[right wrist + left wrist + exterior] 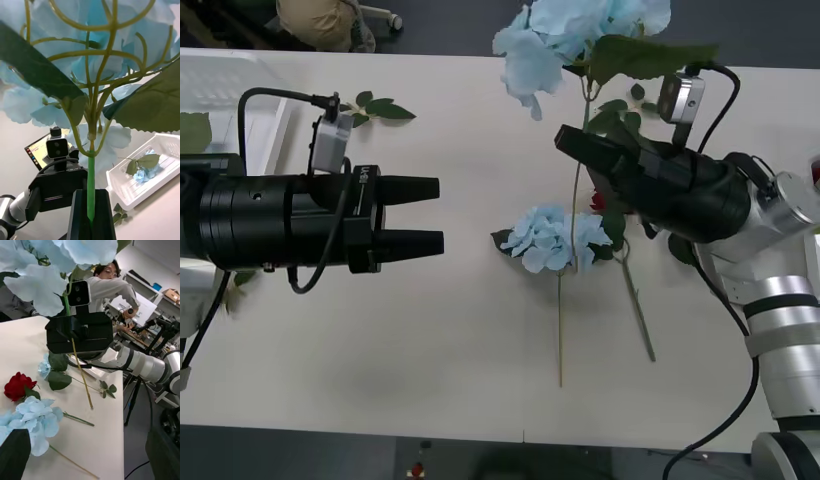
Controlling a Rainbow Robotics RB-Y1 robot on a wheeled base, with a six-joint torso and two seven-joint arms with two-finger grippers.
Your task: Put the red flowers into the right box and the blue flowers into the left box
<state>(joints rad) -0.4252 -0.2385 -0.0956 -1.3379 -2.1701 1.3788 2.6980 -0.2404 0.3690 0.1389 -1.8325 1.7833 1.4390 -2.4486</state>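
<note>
My right gripper (572,145) (91,197) is shut on the green stem of a blue flower (580,30) (93,56), lifted above the table's far middle with its long stem hanging below. A second blue flower (555,238) (33,420) lies on the table just beneath, with a red flower (598,203) (17,386) beside it, partly hidden by the right arm. My left gripper (438,213) (88,450) hovers open and empty at mid-left, pointing at them. The left box (230,100) (127,191) sits at the far left and holds one blue flower (146,173). The right box is hidden behind my right arm.
A loose green leaf sprig (375,108) lies near the left box. The red flower's stem (638,310) lies on the table at centre right. The table's front edge (480,425) runs below both arms.
</note>
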